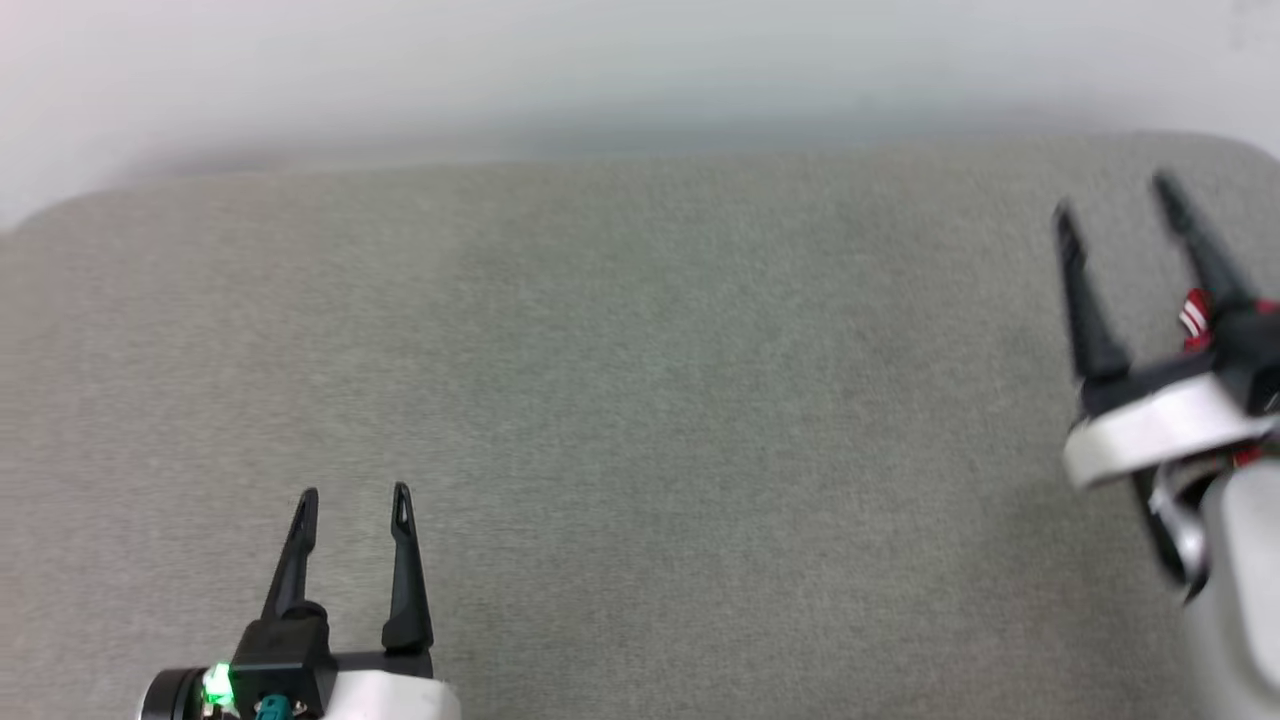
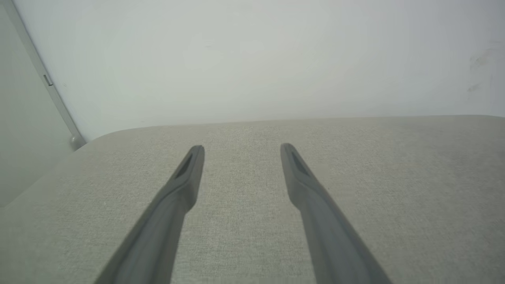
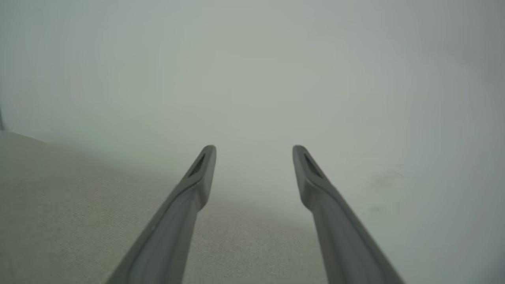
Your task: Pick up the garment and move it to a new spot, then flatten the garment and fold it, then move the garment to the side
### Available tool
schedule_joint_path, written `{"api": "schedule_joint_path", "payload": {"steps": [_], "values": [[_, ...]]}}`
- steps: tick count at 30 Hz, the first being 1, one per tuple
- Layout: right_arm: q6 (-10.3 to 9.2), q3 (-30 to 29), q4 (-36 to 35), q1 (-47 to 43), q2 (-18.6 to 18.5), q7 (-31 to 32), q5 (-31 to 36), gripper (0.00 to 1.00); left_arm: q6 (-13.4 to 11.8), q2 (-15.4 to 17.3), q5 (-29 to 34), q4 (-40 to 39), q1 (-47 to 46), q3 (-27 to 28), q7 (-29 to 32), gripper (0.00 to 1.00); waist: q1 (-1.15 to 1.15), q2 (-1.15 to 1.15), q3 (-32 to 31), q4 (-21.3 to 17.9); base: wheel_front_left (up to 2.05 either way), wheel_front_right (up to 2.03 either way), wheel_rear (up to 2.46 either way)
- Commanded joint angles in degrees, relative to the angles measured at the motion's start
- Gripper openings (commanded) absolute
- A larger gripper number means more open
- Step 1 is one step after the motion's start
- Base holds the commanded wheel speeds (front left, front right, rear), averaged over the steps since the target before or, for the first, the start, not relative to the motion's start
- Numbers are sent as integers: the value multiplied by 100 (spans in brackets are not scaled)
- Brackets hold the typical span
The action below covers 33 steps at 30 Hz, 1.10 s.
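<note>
You're holding both claws apart and empty: left gripper (image 1: 354, 490) well above the grey pad (image 1: 640, 380), right gripper (image 1: 1113, 195) at the far right. The shirt (image 1: 1194, 316) is peeking out behind the right one, mostly hidden, and you're not grabbing at it now.

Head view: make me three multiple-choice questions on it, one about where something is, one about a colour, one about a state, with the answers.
1. The left pincer sits at: A top centre; B lower left; C right edge.
2. The scrap of the garment peeking out behind the right pincer is: A blue; B green; C red and white.
3. The right pincer's jaws are: A open and empty; B shut tight; C shut on cloth.
Answers: 1 B, its fingers rise from the bottom-left corner. 2 C, striped trim shows by the finger base. 3 A, the fingers stand apart with nothing between them.
</note>
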<state>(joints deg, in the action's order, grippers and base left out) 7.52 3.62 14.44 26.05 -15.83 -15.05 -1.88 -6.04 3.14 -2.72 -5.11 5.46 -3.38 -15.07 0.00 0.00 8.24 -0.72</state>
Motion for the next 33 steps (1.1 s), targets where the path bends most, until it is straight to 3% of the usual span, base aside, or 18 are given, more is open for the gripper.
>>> {"api": "schedule_joint_path", "payload": {"steps": [1, 8, 15, 33], "values": [[-7, -45, -100, -349, 154, -11, -33, 100, 27, -7, -8, 47, 85, 24, -13, 100, 0, 0, -241, 187, 0, 0, 0], [-6, -417, -532, -1643, 779, -12, 55, 100, 103, -16, 47, 211, 339, 63, -13, 100, 0, 0, -607, 283, 0, 0, 0], [-6, -798, -994, -2713, 1163, -11, 49, 100, 193, -20, 100, 346, 521, 56, -13, 100, 0, 0, -776, 312, 0, 0, 0], [-6, -752, -1591, -3834, 1304, -12, -583, 100, 346, -26, 71, 477, 748, 111, -13, 100, 0, 0, -934, 310, 0, 0, 0]]}}
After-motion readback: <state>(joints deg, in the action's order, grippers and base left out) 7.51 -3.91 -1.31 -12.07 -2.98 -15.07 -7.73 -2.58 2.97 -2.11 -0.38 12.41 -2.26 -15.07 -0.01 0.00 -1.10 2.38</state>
